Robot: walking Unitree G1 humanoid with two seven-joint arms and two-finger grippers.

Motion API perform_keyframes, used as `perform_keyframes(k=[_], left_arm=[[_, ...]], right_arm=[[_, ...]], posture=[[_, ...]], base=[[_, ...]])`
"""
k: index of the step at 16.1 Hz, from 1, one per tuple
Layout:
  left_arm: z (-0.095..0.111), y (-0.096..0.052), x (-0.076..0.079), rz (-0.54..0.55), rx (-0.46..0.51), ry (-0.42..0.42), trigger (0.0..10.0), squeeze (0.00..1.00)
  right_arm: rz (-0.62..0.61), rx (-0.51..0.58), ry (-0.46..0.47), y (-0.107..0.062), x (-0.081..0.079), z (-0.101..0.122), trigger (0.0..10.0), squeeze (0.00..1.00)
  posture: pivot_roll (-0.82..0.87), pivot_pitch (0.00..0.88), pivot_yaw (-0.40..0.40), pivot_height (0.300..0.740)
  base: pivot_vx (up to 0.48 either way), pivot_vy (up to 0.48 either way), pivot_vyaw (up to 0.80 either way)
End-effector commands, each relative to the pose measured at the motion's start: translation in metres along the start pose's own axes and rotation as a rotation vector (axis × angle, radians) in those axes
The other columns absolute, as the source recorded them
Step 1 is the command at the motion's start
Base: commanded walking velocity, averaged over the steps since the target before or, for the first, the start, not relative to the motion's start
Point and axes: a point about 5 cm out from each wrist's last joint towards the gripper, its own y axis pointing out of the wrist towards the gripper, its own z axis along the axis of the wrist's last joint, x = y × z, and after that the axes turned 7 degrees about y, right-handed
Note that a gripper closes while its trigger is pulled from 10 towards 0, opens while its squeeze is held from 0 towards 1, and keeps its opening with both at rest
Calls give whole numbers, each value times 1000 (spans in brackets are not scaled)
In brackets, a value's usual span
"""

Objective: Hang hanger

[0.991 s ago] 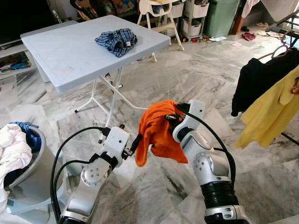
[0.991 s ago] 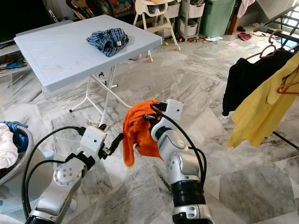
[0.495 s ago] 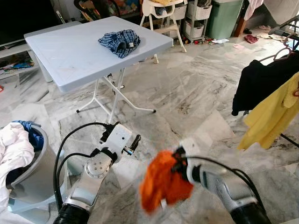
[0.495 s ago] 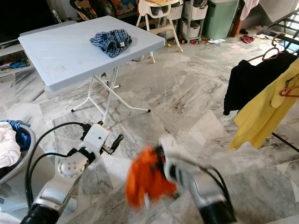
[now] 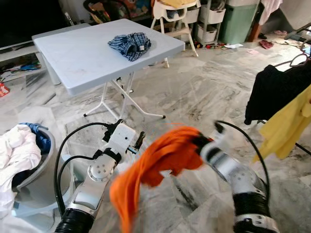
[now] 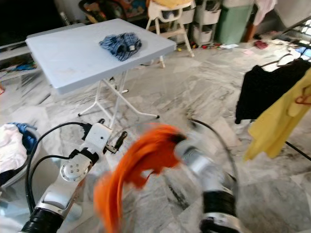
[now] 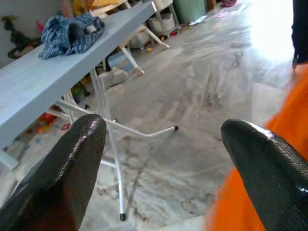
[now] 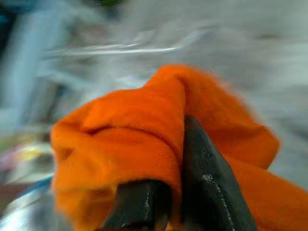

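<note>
- Gripping the orange cloth (image 5: 160, 158) with my right claw (image 8: 168, 159), fingers clamped on a fold; it trails blurred toward the floor (image 5: 194, 92);
- my left claw (image 7: 163, 154) gapes, holding nothing, just beside;
- hung clothes (image 5: 279, 94) wait rightward; no hanger for it visible.

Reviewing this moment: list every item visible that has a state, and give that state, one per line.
Left pincer: open, holding nothing.
Right pincer: shut on the orange garment.
Orange garment: clamped, motion-blurred, trailing down toward the floor.
Checked cloth: crumpled on the table.
Folding table: unfolded, standing.
Laundry basket: full of clothes.
Black garment: hanging.
Yellow garment: hanging.
</note>
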Motion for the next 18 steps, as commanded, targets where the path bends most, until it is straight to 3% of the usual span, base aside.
perform_keyframes(k=[1, 2, 4, 5, 7, 9, 10, 11, 12, 15, 18], left_arm=[[2, 0, 0, 11, 9, 6, 10000, 1000], [3, -1, 3, 14, 12, 5, 10000, 1000], [3, -1, 6, 9, 14, 1, 10000, 1000], [3, -1, 8, 4, 16, -2, 10000, 1000], [3, -2, 10, -1, 17, -6, 10000, 1000], [2, -3, 12, -5, 13, -9, 10000, 1000], [1, -3, 13, -6, 12, -8, 10000, 1000], [0, -5, 13, 0, 10, -4, 10000, 1000], [0, -6, 12, 9, 11, -3, 10000, 1000], [-2, -13, 7, 57, 16, -44, 10000, 1000], [-11, -18, 9, 76, -24, -77, 10000, 1000]], right_arm=[[-62, 33, -94, 0, 5, 2, 0, 0], [-89, 11, -368, -2, 9, 1, 0, 0], [-100, -106, -646, -4, 19, -14, 0, 0], [-66, -249, -735, -6, 28, -34, 0, 0], [11, -356, -746, -9, 31, -53, 0, 0], [167, -451, -670, -15, 15, -71, 0, 0], [207, -422, -562, -14, 2, -68, 0, 0], [274, -308, -334, -8, -25, -52, 0, 0], [277, -218, -259, -3, -34, -37, 0, 0], [233, 10, -130, 4, -47, 8, 0, 0], [262, 48, -69, 3, -62, 21, 0, 0]], posture=[[-60, 0, 37, 740], [-60, 0, 34, 740], [-60, 0, 33, 740], [-61, 0, 30, 740], [-62, 0, 30, 740], [-63, 0, 32, 740], [-63, 0, 33, 740], [-62, 0, 33, 740], [-60, 0, 33, 740], [-58, 0, 32, 740], [-57, 0, 30, 740]], base=[[0, 0, 0], [0, 0, 0], [0, 0, 0], [0, 0, 0], [0, 0, 0], [0, 0, 0], [0, 0, 0], [0, 0, 0], [0, 0, 0], [0, 0, 0], [0, 0, 0]])
